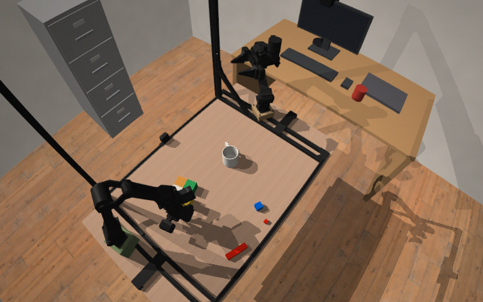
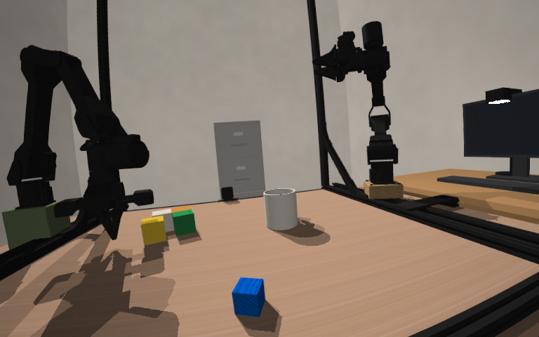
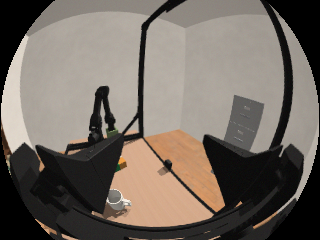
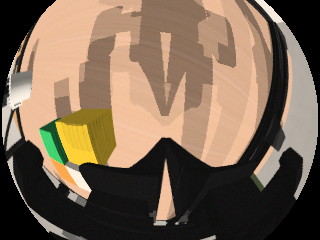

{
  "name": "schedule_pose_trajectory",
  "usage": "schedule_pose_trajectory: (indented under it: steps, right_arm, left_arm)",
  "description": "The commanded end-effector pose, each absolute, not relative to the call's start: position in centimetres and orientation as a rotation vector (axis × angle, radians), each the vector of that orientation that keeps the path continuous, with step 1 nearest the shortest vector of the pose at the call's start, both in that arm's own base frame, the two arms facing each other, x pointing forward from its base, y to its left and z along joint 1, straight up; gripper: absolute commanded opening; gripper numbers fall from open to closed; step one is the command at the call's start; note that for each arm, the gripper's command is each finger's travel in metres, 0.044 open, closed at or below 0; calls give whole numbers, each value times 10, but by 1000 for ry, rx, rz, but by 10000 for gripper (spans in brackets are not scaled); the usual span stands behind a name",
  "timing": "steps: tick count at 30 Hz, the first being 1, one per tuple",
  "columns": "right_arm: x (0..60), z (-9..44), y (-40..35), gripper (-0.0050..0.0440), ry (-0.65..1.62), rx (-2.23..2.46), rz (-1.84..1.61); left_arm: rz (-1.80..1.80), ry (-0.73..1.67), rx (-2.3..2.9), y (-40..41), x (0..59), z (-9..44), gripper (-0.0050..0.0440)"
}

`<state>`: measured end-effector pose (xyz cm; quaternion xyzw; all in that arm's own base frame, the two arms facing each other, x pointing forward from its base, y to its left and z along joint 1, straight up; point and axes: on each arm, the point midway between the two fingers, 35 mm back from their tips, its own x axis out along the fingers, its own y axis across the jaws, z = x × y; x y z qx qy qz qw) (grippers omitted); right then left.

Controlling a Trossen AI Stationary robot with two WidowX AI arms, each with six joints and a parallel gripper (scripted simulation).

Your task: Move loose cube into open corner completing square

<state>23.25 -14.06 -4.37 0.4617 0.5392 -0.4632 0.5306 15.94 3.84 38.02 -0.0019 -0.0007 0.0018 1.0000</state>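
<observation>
The yellow cube [image 1: 188, 203] [image 2: 153, 231] [image 4: 75, 142] stands near the open corner. A gap separates it from the green cube [image 1: 190, 184] [image 2: 184, 222] [image 4: 52, 142]; contact with the white cube [image 2: 168, 222] [image 4: 80, 180] cannot be told. The orange cube [image 1: 180, 181] [image 2: 181, 208] sits behind, beside green and white. My right gripper [image 2: 114, 237] [image 4: 165, 141] is shut and empty, tips low over the table, apart from the yellow cube on its side away from green. In the top view its tips are hidden. My left gripper [image 1: 235, 67] [image 2: 314, 67] [image 3: 164, 138] is open, empty and high.
A white mug [image 1: 230, 156] [image 2: 280, 210] [image 3: 116, 199] stands mid-table. A blue cube [image 1: 258, 206] [image 2: 248, 298], a small red cube [image 1: 266, 221] and a red bar [image 1: 236, 251] lie towards the edge opposite the cabinet. A black frame [image 1: 146, 157] borders the table.
</observation>
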Motion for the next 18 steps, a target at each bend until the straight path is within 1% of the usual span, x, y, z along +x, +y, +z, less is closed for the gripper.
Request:
schedule_pose_trajectory:
  steps: [1,5,15,18]
  right_arm:
    - [233,-28,-142,0,1280,1100,-1102]
    - [234,7,-141,0,1286,1102,-1105]
    - [233,5,-142,0,1285,1100,-1103]
    - [232,-14,-142,0,1281,1101,-1102]
  left_arm:
    - [0,-1,-1,38,159,380,400]
    - [0,-1,-1,38,159,380,400]
    - [0,-1,-1,38,159,380,400]
    - [0,-1,-1,38,159,380,400]
